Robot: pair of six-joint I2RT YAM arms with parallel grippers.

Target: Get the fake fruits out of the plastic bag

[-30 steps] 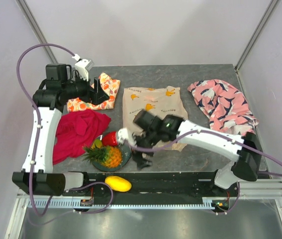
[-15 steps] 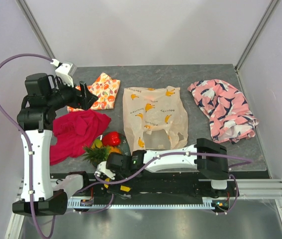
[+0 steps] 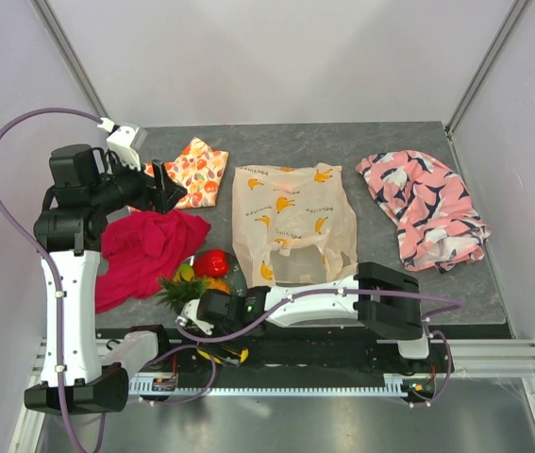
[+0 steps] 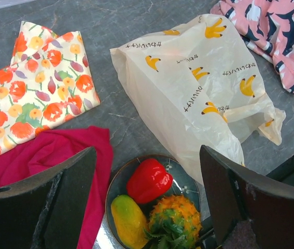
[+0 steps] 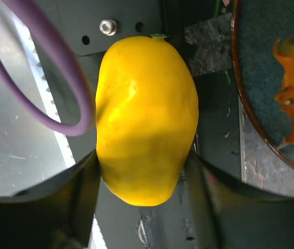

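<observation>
The banana-printed plastic bag [image 3: 291, 222] [image 4: 198, 98] lies flat mid-table. A dark plate [image 3: 235, 294] [image 4: 116, 181] at the front left holds a red pepper [image 3: 212, 262] [image 4: 149, 180], a pineapple [image 3: 184, 291] [image 4: 178, 220] and a green-yellow mango [image 4: 128, 220]. Another yellow mango [image 5: 147, 119] [image 3: 238, 355] lies on the black rail in front of the table. My right gripper [image 5: 142, 161] [image 3: 220, 351] is down on it, a finger pressed to each side. High above the left side, my left gripper [image 4: 147, 153] [image 3: 163, 187] is open and holds nothing.
An orange-flower-printed cloth [image 3: 196, 170] lies at the back left, a red cloth [image 3: 144, 250] next to the plate, and a pink patterned cloth [image 3: 427, 203] at the right. A purple cable [image 5: 48, 78] loops just left of the mango. The plate's rim [image 5: 245, 104] is close behind the mango.
My right arm swung from above the plate down to the front rail and its jaws narrowed onto the yellow mango. The left arm drew back to the left.
</observation>
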